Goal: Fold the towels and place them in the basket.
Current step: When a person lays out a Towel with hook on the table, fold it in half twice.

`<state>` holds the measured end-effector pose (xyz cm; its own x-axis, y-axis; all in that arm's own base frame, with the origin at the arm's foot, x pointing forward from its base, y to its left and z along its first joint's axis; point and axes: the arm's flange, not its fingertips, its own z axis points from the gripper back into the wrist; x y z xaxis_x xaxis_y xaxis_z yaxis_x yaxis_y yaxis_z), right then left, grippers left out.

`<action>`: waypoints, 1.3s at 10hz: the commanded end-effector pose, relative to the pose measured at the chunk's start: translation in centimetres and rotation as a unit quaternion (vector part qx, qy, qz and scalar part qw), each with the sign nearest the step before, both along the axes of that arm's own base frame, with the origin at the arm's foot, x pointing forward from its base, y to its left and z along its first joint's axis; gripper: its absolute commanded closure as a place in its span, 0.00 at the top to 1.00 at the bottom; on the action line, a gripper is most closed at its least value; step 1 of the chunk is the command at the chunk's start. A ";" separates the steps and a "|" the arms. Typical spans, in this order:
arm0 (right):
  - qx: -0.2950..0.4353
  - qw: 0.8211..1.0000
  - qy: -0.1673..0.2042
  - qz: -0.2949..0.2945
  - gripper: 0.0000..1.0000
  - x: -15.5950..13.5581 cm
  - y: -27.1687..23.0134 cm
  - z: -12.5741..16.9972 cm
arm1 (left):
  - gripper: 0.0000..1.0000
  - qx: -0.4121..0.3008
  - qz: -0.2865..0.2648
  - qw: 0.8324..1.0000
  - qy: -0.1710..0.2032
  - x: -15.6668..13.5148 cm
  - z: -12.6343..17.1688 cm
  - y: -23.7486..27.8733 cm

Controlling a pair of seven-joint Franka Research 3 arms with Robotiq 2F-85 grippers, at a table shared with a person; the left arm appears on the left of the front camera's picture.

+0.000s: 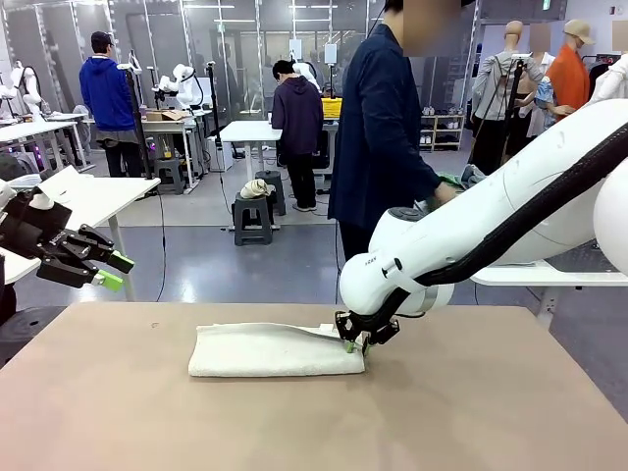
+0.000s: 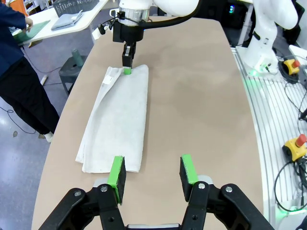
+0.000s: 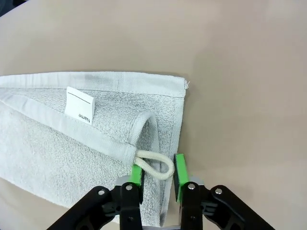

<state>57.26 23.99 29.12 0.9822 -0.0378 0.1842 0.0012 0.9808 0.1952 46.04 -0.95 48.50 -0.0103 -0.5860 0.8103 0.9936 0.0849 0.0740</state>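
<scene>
A cream-white towel (image 1: pixel 265 351) lies folded into a long strip in the middle of the table. In the right wrist view the towel (image 3: pixel 57 148) shows a white name tag and a corner loop (image 3: pixel 156 165). My right gripper (image 1: pixel 356 343) is down at the strip's right end, and its green pads (image 3: pixel 136 175) pinch the folded corner by the loop. My left gripper (image 1: pixel 108 270) hangs open above the table's left edge with nothing between its fingers. From there it looks along the towel (image 2: pixel 120 120) toward the right gripper (image 2: pixel 127 67). A dark lattice basket (image 2: pixel 72 5) stands on a side table.
A person in dark blue (image 1: pixel 383 137) stands at the far side, handling a green cloth (image 2: pixel 33 29) on the side table. A folded grey-blue cloth (image 2: pixel 67 20) lies by the basket. Bare tan tabletop (image 1: pixel 471 402) surrounds the towel.
</scene>
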 end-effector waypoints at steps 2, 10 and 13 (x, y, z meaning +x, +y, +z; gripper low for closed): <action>-0.010 1.000 0.006 -0.020 0.00 0.0 0.5 -0.2 | 0.59 -0.002 -0.002 1.000 -0.002 0.0 0.0 0.0; 0.002 1.000 0.003 -0.003 0.00 -0.5 -5.4 2.7 | 0.59 -0.002 -0.002 1.000 -0.002 0.0 0.0 0.0; -0.010 1.000 0.000 0.027 0.00 -1.1 -7.2 5.1 | 0.59 -0.002 -0.002 1.000 -0.002 0.0 0.0 0.0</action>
<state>56.98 16.85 33.77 0.9821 -0.0168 0.1876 -0.0158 0.9852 0.1705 46.04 -0.93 48.50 -0.0101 -0.5862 0.8101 0.9936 0.0853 0.0741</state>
